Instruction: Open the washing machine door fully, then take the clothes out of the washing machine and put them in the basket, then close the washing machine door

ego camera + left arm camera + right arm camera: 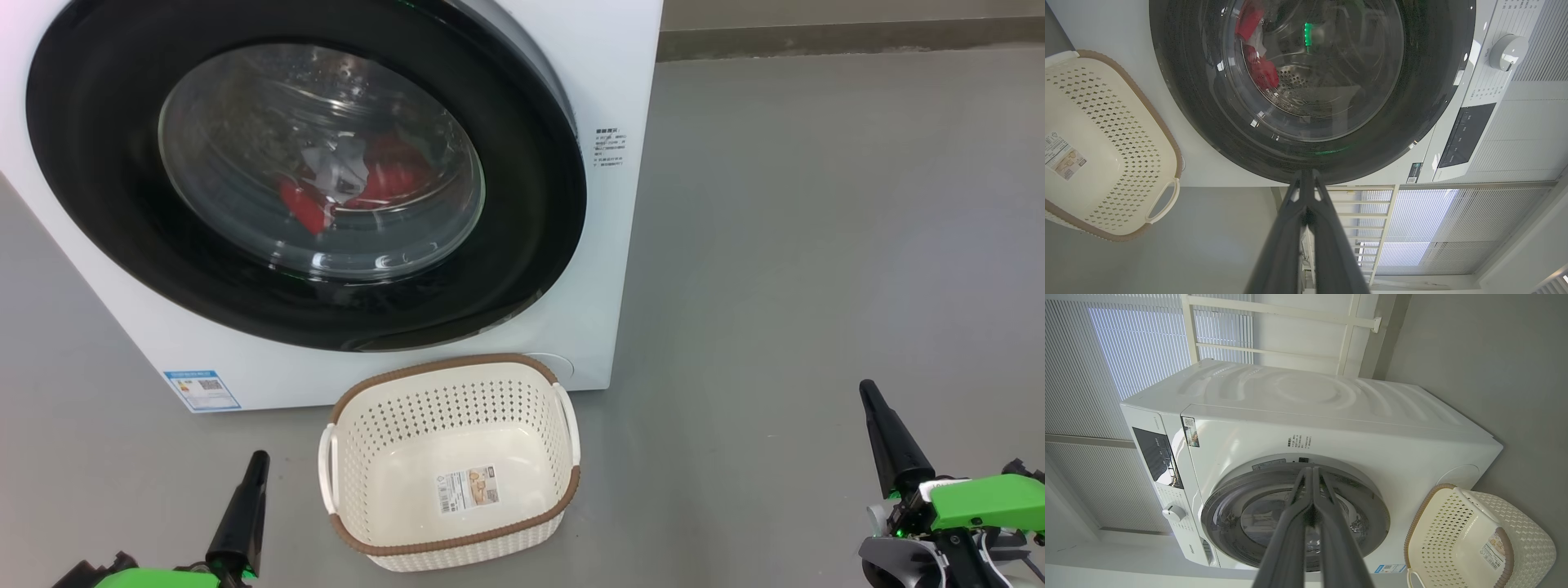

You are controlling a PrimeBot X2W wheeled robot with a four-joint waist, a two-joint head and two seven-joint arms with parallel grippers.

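I see one washing machine, white, standing on the grey floor at upper left of the head view, ahead of both grippers and well apart from them. One washing machine door, a black ring with a glass bowl, looks slightly ajar. In the left wrist view the door sits right past the fingertips, with no contact that I can see. In the right wrist view it lies behind the fingers.

One basket sits upright on the floor just in front of the washer's lower edge. It is between the two grippers and nearer the left one. It has two white side handles and one sticker on its bottom, and nothing lies in it.

The clothes are inside the drum, a red bundle with a pale part seen through the glass. I can't count the pieces.

There are two grippers. The left gripper is at lower left, with its fingers pressed together and holding nothing. It points up at the washer, leaning a little right, and the basket is just beside it. The right gripper is at lower right, also with its fingers pressed together and holding nothing. It leans up-left over bare floor, well apart from the basket and washer. A green wrist housing shows behind each gripper.
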